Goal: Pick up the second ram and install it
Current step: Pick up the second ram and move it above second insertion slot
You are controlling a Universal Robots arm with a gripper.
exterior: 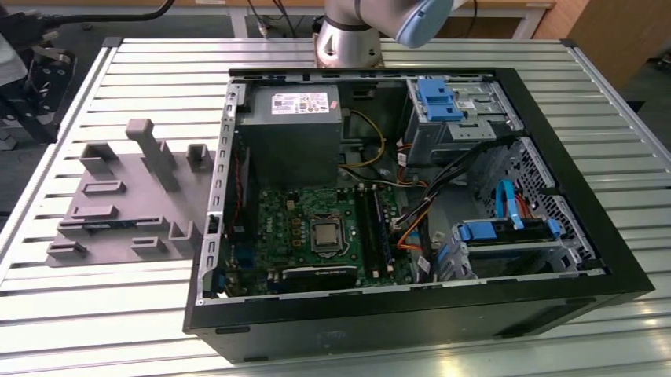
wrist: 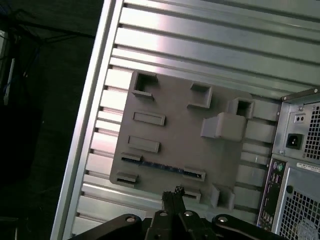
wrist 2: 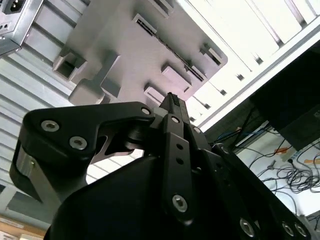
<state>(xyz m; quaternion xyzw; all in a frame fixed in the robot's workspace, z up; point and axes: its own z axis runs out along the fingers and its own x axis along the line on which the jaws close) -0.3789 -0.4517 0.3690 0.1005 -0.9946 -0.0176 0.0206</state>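
Note:
The second ram (wrist: pixel 162 166) is a thin dark strip standing on edge between two slotted blocks of the grey fixture (wrist: pixel 175 135). It also shows as a dark line (wrist 2: pixel 172 52) in the second wrist view and as a dark strip (exterior: pixel 105 225) at the exterior view's left. My gripper (wrist: pixel 172 192) hangs above the fixture's edge, apart from the ram. Its black fingers (wrist 2: pixel 171 102) are shut together with nothing between them. The green motherboard (exterior: pixel 314 228) lies inside the open computer case (exterior: pixel 419 314).
The case stands on a slatted metal table (exterior: pixel 126 314), at the exterior view's right of the fixture. A power supply (exterior: pixel 288 129), drive cages with blue clips (exterior: pixel 441 102) and loose cables (exterior: pixel 409 228) crowd its inside. The arm's base (exterior: pixel 351 31) stands behind the case.

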